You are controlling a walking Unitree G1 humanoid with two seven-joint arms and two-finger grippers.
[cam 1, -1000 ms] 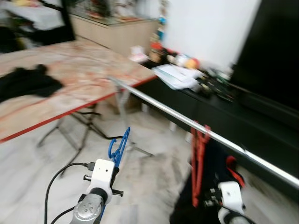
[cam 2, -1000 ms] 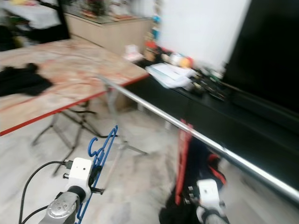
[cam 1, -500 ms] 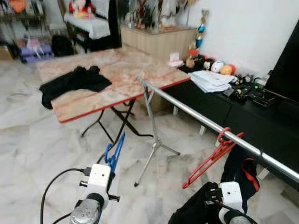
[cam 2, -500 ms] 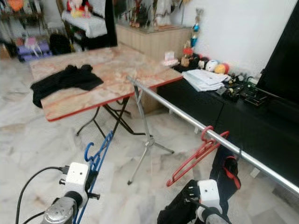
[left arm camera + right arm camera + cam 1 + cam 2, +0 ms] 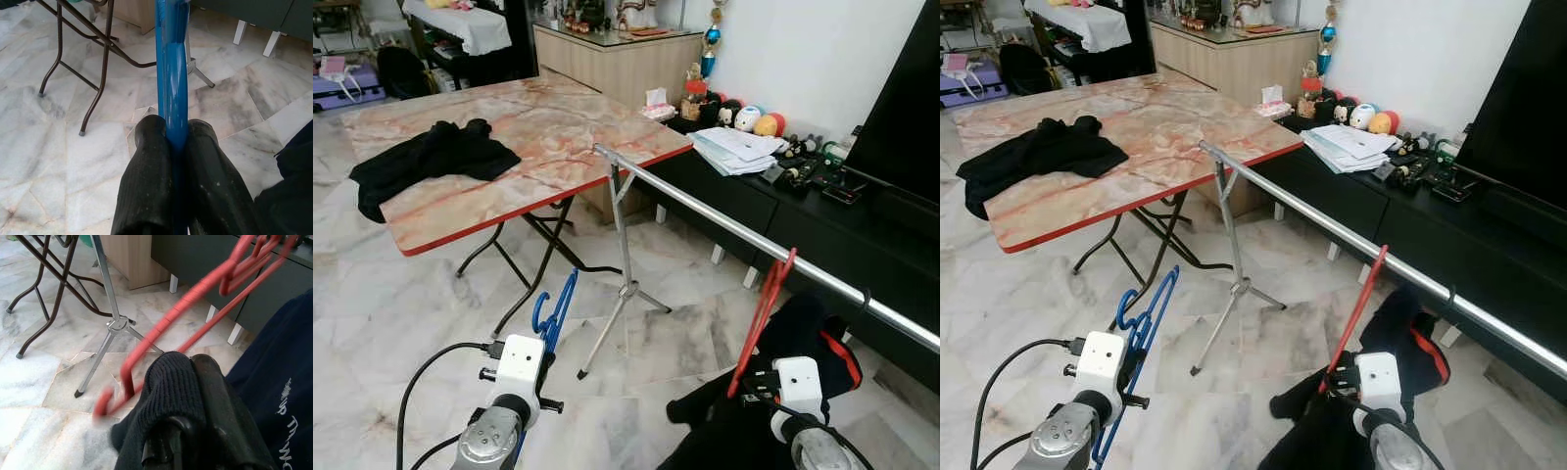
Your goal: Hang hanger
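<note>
Blue hanger point(image 5: 171, 73) is clamped in my left tool point(image 5: 172, 147), held upright so its hook can reach the rail point(image 5: 724, 226). My right tool point(image 5: 190, 382) is closed on dark cloth point(image 5: 171, 396) under the red hanger point(image 5: 762, 313).

Blue hanger point(image 5: 557, 311), red hanger point(image 5: 763, 312), silver rail point(image 5: 724, 222)

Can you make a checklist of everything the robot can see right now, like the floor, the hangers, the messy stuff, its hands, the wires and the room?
Surface: pale marble-tile floor; folding table with a marbled top and red edge.
Job's things: long silver clothes rail on a tripod stand; red plastic hanger hooked on the rail; blue plastic hanger.
Clutter: black garment on the table; stack of papers and small toys on the black low cabinet.
Grippers: left gripper clamps the blue hanger; right gripper is wrapped in dark clothing.
Cables: black cable looping to the left wrist.
Surroundings: wooden sideboard, white wall.
</note>
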